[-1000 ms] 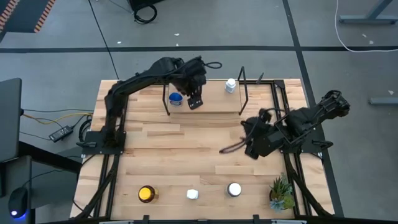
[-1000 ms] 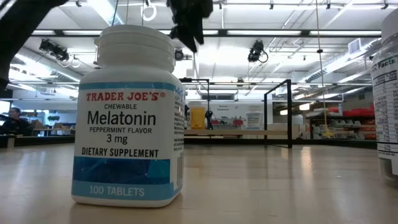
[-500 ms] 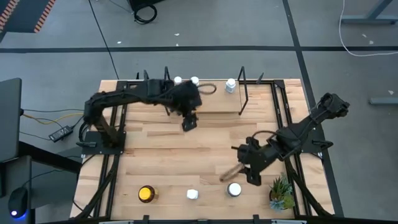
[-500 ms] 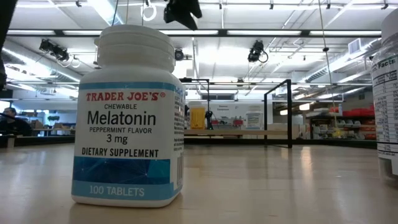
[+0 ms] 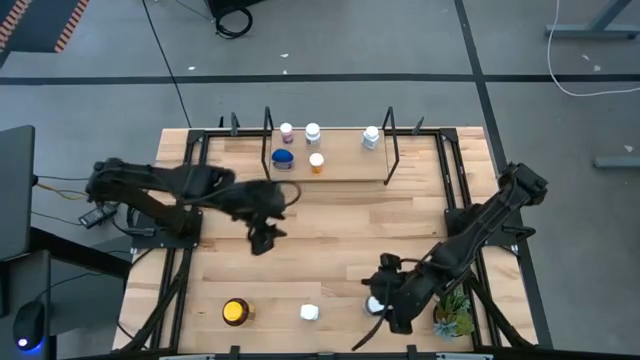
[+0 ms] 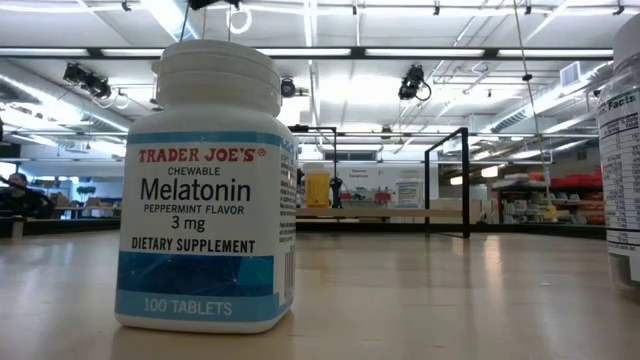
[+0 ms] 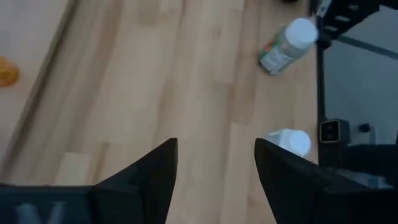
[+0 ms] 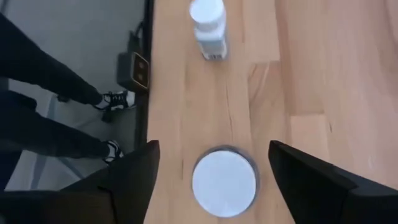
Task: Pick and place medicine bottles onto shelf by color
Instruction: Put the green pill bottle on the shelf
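The shelf (image 5: pixel 330 165) stands at the table's far edge. On it are three white-capped bottles (image 5: pixel 313 131), a blue-lidded bottle (image 5: pixel 283 158) and a small orange bottle (image 5: pixel 316 160). An amber-yellow bottle (image 5: pixel 236 312), a small white bottle (image 5: pixel 309 313) and a white-capped bottle (image 5: pixel 374 304) stand near the near edge. My left gripper (image 5: pixel 262 238) is open and empty over the table's left middle (image 7: pixel 214 146). My right gripper (image 5: pixel 385 303) is open, and its fingers are well above the white-capped bottle's cap (image 8: pixel 224 182) without touching it.
A small green potted plant (image 5: pixel 452 310) stands at the near right corner, close to my right arm. The low view shows the Melatonin bottle (image 6: pixel 208 185) close up and another bottle (image 6: pixel 625 150) at its right edge. A person's legs (image 8: pixel 50 118) show beside the table.
My left gripper has drawn back from the shelf toward the table's near and left edges; the small orange bottle now shows on the shelf where it was. My right gripper has gone toward the near edge, to the white-capped bottle.
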`<state>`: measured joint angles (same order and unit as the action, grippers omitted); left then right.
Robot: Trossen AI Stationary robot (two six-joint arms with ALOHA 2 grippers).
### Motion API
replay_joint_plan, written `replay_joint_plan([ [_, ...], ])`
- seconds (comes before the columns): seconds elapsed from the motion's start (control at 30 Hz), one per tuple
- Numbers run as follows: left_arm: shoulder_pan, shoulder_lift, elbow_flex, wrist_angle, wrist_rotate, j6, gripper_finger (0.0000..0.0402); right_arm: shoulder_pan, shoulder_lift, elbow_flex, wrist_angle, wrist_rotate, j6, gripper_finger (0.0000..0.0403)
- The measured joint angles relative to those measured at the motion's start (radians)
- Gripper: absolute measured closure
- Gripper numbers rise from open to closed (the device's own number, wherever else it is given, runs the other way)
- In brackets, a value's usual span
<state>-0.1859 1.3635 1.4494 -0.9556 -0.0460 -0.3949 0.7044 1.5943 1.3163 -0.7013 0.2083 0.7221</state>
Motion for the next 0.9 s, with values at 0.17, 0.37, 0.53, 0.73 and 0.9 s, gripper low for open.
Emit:
replay_joint_plan([
  [0.17,-0.083,-0.061,-0.062,-0.001,-0.027,-0.064,0.0184,-0.002,0.067,0.0,-0.015,-0.006,0.045,0.0079],
  [0.37,-0.133,-0.072,-0.067,-0.001,-0.048,-0.094,0.0184,0.017,0.134,0.0,-0.047,-0.031,0.16,0.0079],
  [0.53,-0.139,-0.072,-0.067,0.011,-0.075,-0.118,0.0184,0.04,0.162,0.0,-0.063,-0.029,0.243,0.0079],
  [0.73,-0.137,-0.072,-0.067,0.032,-0.09,-0.119,0.0186,0.052,0.161,0.001,-0.087,-0.013,0.262,0.0079],
  [0.9,-0.137,-0.071,-0.067,0.039,-0.096,-0.142,0.0186,0.046,0.161,0.001,-0.128,0.003,0.302,0.0083],
])
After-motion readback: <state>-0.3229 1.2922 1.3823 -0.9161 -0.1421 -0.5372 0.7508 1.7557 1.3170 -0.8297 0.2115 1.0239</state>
